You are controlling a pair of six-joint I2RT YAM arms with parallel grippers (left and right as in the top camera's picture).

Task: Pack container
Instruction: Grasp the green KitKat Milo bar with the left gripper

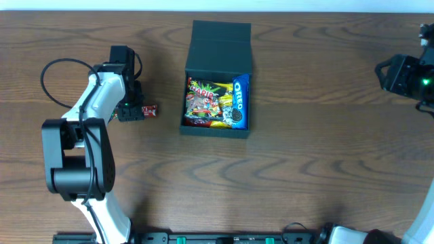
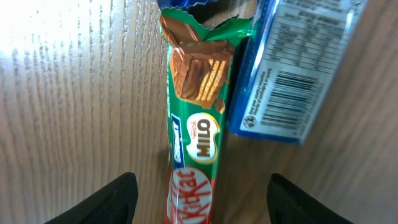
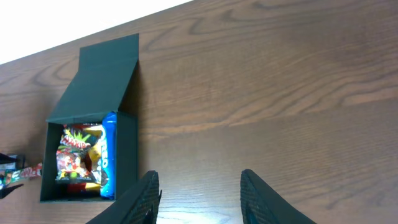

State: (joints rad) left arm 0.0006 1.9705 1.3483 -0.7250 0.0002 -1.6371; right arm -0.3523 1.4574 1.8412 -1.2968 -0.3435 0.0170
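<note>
Overhead, the container sits open on the wooden table, its lid folded back flat on the far side. Inside lie a Haribo bag and, along the container's right wall, a blue Oreo pack. Well to the container's left, the left gripper hangs over a green KitKat Milo bar with a blue packet just beside it. Its jaws stand apart, straddling the bar without touching it. Far to the container's right, the right gripper hovers above bare wood, jaws apart, nothing between them.
</note>
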